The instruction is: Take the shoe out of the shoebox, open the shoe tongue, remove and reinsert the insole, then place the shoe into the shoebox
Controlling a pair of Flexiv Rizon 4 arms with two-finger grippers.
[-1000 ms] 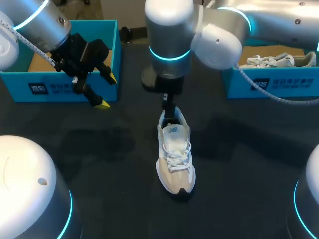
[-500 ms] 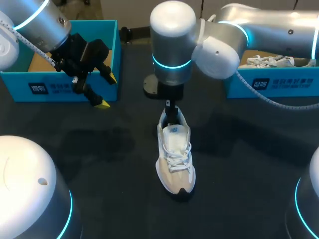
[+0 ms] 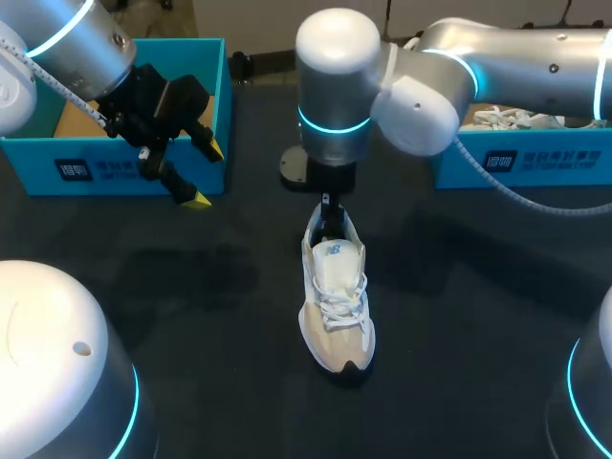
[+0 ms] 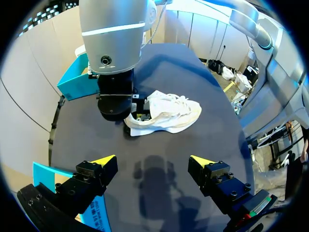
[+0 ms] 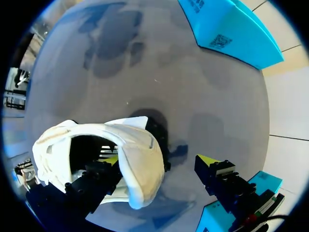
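A white shoe (image 3: 335, 296) lies on the dark table, toe toward me and heel away. My right gripper (image 3: 328, 216) hangs straight down at its heel. In the right wrist view the right gripper (image 5: 159, 162) is open: one finger sits inside the shoe (image 5: 96, 154) opening, the other stands outside, apart from the heel. My left gripper (image 3: 196, 174) hovers open and empty in front of the left blue shoebox (image 3: 115, 167). The left gripper (image 4: 153, 162) looks across the table at the shoe (image 4: 169, 113) and my right arm (image 4: 115, 99).
A second blue shoebox (image 3: 521, 161) stands at the back right with another white shoe (image 3: 521, 117) in it. The right arm's thick wrist (image 3: 335, 86) hangs over the table's far middle.
My right arm has shifted slightly rightward over the shoe's heel, with its finger staying at the heel opening. Neither the shoe nor the left arm has moved.
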